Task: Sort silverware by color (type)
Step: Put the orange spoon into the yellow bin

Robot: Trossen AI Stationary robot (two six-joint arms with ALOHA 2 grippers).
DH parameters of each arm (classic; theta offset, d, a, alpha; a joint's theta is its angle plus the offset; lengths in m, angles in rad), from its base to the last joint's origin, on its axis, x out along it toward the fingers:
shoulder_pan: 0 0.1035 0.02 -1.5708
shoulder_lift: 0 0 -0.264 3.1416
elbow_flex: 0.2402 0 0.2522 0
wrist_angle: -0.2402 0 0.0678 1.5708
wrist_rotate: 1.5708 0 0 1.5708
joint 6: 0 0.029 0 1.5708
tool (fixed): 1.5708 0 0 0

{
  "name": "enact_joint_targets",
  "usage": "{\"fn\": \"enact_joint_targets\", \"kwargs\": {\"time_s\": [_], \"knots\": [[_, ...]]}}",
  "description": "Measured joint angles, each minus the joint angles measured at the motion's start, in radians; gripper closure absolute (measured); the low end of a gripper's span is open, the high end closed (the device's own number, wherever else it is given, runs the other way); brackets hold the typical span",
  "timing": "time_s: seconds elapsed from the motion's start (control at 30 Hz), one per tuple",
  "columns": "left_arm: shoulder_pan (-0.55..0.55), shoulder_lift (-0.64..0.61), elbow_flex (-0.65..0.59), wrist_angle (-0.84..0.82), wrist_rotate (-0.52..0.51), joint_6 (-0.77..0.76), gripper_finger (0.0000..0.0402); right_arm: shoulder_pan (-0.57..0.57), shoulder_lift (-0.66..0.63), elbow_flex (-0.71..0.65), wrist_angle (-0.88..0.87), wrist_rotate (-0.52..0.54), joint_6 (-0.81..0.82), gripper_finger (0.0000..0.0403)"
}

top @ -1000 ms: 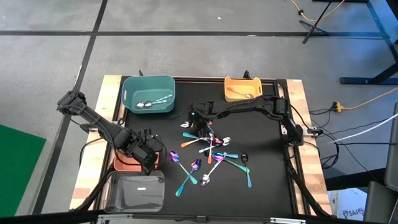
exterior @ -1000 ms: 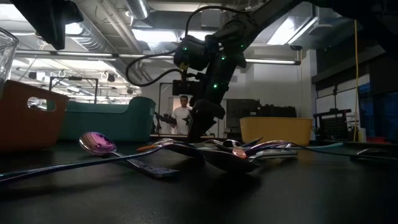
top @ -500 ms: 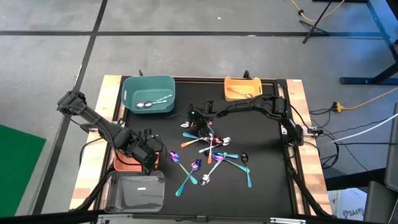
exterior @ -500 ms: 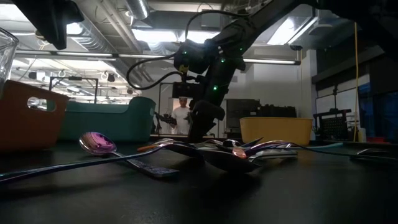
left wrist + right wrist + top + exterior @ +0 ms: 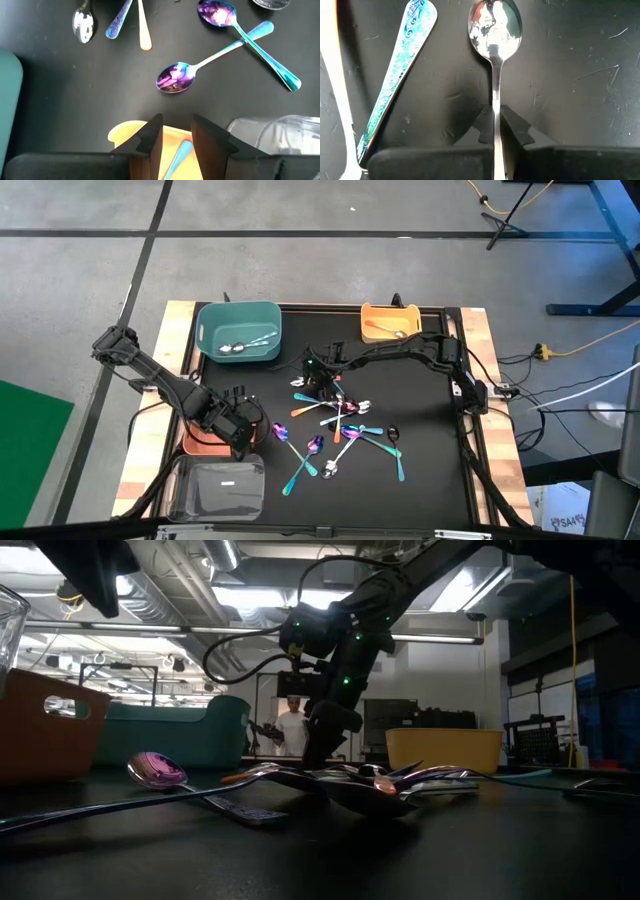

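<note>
Several spoons (image 5: 340, 425) in teal, purple, silver, black and copper lie scattered on the black mat. My right gripper (image 5: 320, 383) is at the far-left end of that pile, shut on a silver spoon (image 5: 495, 30). A teal patterned spoon handle (image 5: 395, 75) lies beside it. My left gripper (image 5: 176, 137) is open above the orange bin (image 5: 192, 442) at the mat's left edge. A teal spoon (image 5: 179, 154) lies in the bin below the gap between its fingers. My right gripper pinches the silver spoon's handle (image 5: 495, 112) between its two fingertips, coming from above and pointing down. The fingers lie across the thin handle, and the bowl (image 5: 495, 25) sticks out ahead of them. I cannot tell whether the spoon is off the mat.
A teal bin (image 5: 238, 330) at the far left holds silver spoons. A yellow bin (image 5: 390, 320) at the far right holds a copper one. A clear bin (image 5: 215, 488) stands at the near left. A person (image 5: 292, 725) stands in the room beyond the table.
In the low view my right arm's wrist has sunk a little toward the spoon pile and then stayed still. The spoons on the mat have not moved.
</note>
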Motion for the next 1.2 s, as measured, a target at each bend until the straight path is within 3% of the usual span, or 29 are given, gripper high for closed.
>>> {"fn": "enact_joint_targets", "kwargs": {"time_s": [0.27,0.73,1.2], "knots": [[0.006,0.000,0.000,0.009,-0.012,0.000,0.0306,0.000,0.000,-0.001,0.001,0.002,0.000,0.0399],[0.006,0.000,0.000,0.043,-0.164,0.000,0.0306,-0.001,-0.020,-0.005,-0.008,-0.017,0.004,0.0401],[0.006,0.000,0.000,0.065,-0.186,0.001,0.0306,-0.002,-0.193,-0.004,-0.107,0.022,0.003,0.0402]]}}
